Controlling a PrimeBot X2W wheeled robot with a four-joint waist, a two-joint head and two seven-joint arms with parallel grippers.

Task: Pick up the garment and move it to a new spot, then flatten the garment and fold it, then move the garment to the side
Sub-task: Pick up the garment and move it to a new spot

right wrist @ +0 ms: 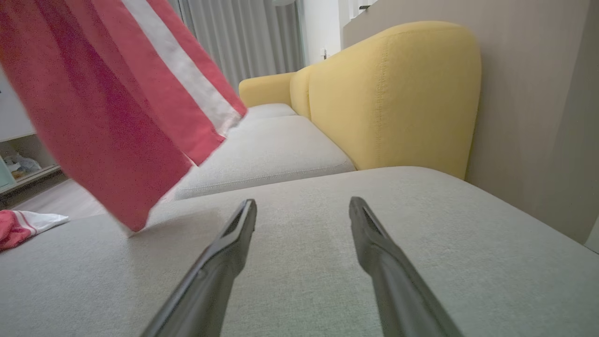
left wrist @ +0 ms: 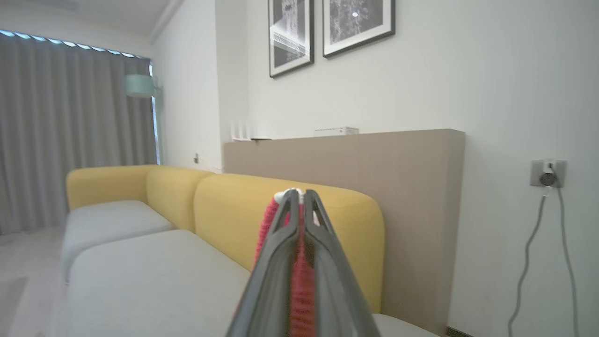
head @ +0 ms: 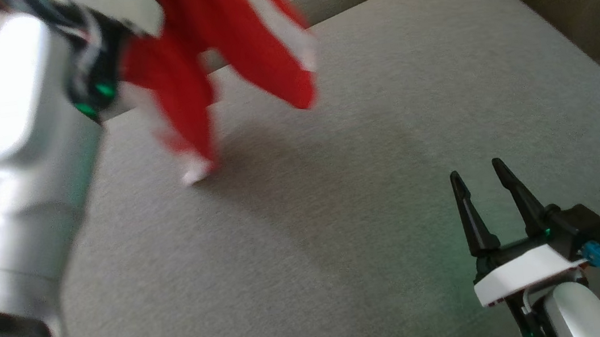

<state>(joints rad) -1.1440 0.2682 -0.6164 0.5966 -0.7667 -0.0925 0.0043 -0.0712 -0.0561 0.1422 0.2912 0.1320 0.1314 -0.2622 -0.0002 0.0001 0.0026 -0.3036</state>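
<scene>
A red garment with white stripes (head: 239,44) hangs in the air over the back left of the grey sofa seat (head: 340,215), its lowest tip brushing the cushion. Red fabric (left wrist: 302,281) is pinched between the shut fingers of my left gripper (left wrist: 298,194), which points level toward the yellow backrest. In the head view the left arm's silver forearm (head: 12,198) rises along the left edge. My right gripper (head: 475,170) rests low over the front right of the seat, open and holding nothing. From the right wrist, the garment (right wrist: 107,103) hangs at upper left, ahead of the right gripper (right wrist: 303,208).
A yellow backrest (right wrist: 393,93) borders the seat at the back, with a beige panel (left wrist: 398,196) behind it. More red and white cloth (right wrist: 23,224) lies at the seat's far left edge. A wall socket with a cable (left wrist: 547,174) is on the wall.
</scene>
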